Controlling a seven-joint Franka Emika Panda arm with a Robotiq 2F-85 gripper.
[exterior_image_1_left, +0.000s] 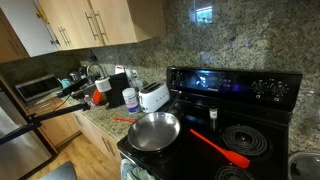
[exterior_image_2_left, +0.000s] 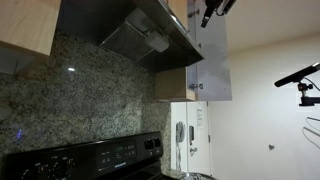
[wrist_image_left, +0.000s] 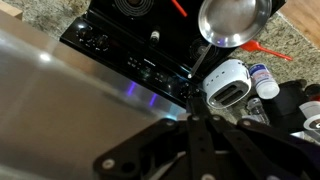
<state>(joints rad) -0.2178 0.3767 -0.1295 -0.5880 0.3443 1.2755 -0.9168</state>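
Exterior view: pan (exterior_image_1_left: 153, 130) on stove (exterior_image_1_left: 230, 85), spatula (exterior_image_1_left: 218, 147) at its 3 o'clock, toaster (exterior_image_1_left: 153, 96) on counter (exterior_image_1_left: 100, 125) at 12 | Exterior view: tool (exterior_image_2_left: 210, 12) high up, hood (exterior_image_2_left: 140, 38) at its 8 o'clock, apart | Wrist view: tool (wrist_image_left: 190, 125) jaws pressed together, empty; hood (wrist_image_left: 70, 90) near, at 9 o'clock; stove panel writing too small to read.

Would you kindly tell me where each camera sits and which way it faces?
Exterior view: above the counter, facing down onto pan and stove; no sure robot part.
Exterior view: low, facing up at the hood; a dark shape, perhaps the arm, at top.
Wrist view: high by the hood, facing down past the gripper at pan and toaster.
Shared, wrist and exterior: pan, toaster.
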